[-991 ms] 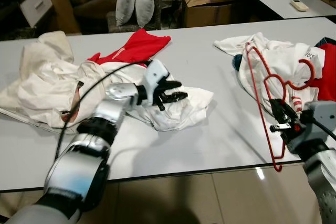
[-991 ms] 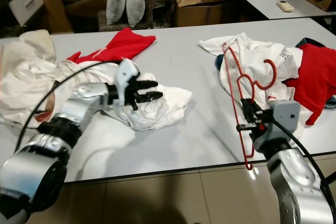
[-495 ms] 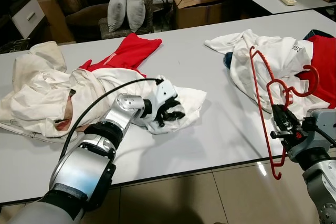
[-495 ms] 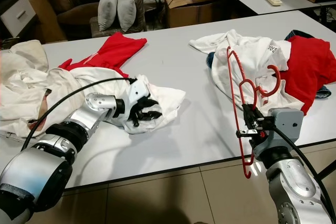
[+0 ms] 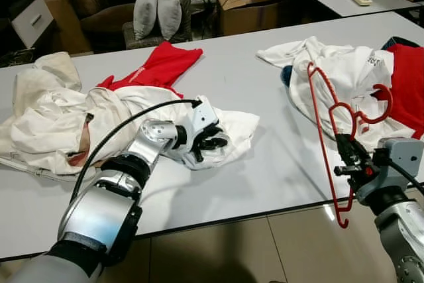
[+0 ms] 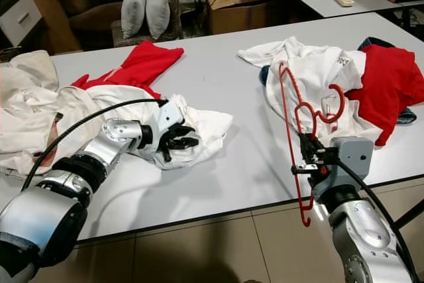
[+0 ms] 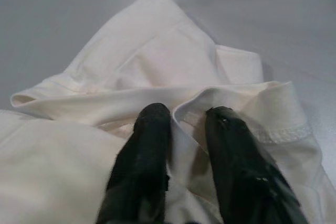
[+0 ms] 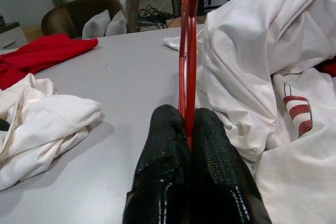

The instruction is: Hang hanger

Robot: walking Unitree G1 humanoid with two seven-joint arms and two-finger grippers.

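A red plastic hanger [image 5: 329, 130] stands upright near the table's front right edge, its hook curling toward the right. My right gripper [image 5: 346, 155] is shut on its lower bar; in the right wrist view the red bar [image 8: 187, 66] is pinched between the black fingers [image 8: 163, 177]. My left gripper [image 5: 213, 142] is pressed into a crumpled white shirt [image 5: 228, 127] at the table's middle. In the left wrist view a fold of the white cloth [image 7: 184, 129] sits between the two black fingers [image 7: 149, 150], which are still open around it.
A pile of white and red clothes [image 5: 59, 111] covers the table's left side, with a red shirt [image 5: 162, 64] behind. More white and red garments [image 5: 371, 77] lie at the right. Bare grey table [image 5: 278, 164] lies between. An armchair with pillows [image 5: 142, 11] stands behind.
The right gripper has shifted the hanger slightly left and tilted it. The left gripper is buried in the white shirt, having come down into it with its fingers still open since a second ago.
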